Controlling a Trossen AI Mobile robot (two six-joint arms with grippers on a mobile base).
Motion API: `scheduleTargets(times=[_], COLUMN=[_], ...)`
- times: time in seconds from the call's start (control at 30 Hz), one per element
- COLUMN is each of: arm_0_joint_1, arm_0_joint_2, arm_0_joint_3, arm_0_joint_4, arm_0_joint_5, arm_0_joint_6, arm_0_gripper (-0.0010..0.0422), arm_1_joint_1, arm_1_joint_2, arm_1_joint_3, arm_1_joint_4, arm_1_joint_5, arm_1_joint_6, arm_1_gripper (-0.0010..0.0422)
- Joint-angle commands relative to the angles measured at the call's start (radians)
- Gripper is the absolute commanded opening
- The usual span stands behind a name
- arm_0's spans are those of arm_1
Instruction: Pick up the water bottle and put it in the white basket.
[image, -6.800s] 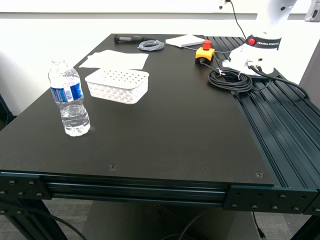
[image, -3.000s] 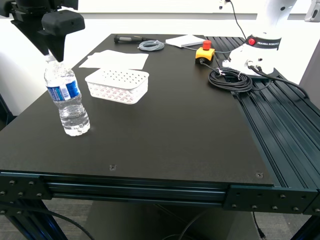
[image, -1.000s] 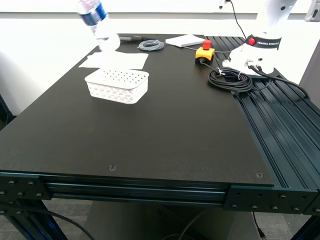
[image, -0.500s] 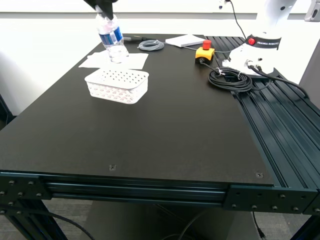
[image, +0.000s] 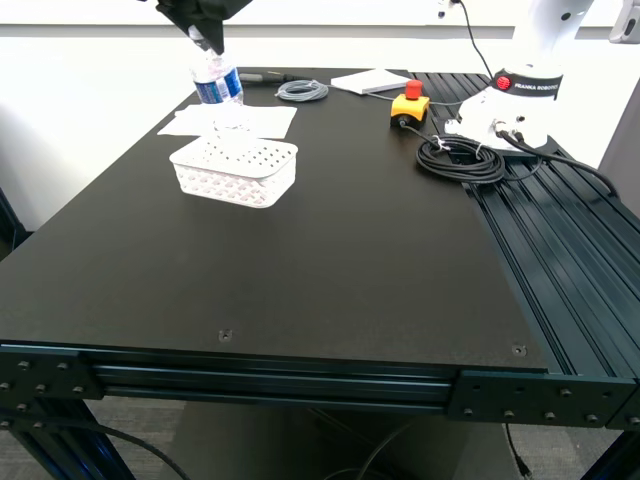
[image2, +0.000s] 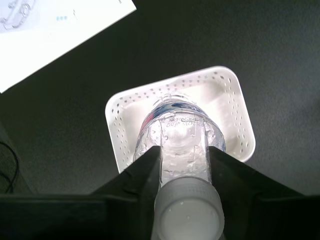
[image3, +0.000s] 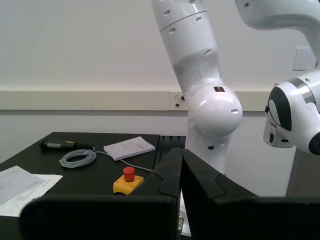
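Clamping the water bottle (image2: 178, 145) by its neck, my first tool (image2: 182, 165), directly above the white basket (image2: 235, 110)

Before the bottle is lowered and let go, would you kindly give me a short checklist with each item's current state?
1. My first claw shut on the water bottle at its neck: ok.
2. Bottle above the white basket: ok.
3. Basket empty: ok, as far as the bottle lets me see.
4. Bottle base on the basket floor: not yet.
5. My second claw shut, away from the basket: ok.
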Motion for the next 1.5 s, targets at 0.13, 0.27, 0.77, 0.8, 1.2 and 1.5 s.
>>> scheduleTargets(times=[0.13,0.27,0.77,0.8,1.2,1.5], arm_0_joint_1=[0.000,0.000,0.000,0.000,0.000,0.000], arm_0_joint_2=[0.000,0.000,0.000,0.000,0.000,0.000], arm_0_joint_3=[0.001,0.001,0.001,0.001,0.001,0.001], arm_0_joint_4=[0.003,0.003,0.003,0.002,0.003,0.003], arm_0_joint_5=[0.001,0.001,0.001,0.001,0.001,0.001], arm_0_joint_6=[0.000,0.000,0.000,0.000,0.000,0.000], arm_0_gripper=[0.0001,0.0001,0.0001,0.0001,0.0001,0.0001], arm_1_joint_1=[0.003,0.003,0.003,0.003,0.003,0.003], arm_1_joint_2=[-0.002,-0.007,0.000,0.000,0.000,0.000], arm_1_joint_3=[0.001,0.066,0.213,0.213,0.213,0.213], arm_1_joint_4=[0.011,0.012,-0.035,-0.035,-0.033,-0.028], arm_1_joint_5=[0.000,-0.001,0.000,0.000,0.000,0.000], arm_1_joint_6=[-0.007,-0.045,-0.094,-0.094,-0.094,-0.093], arm_1_gripper=[0.0218,0.0204,0.0133,0.0140,0.0083,0.0013])
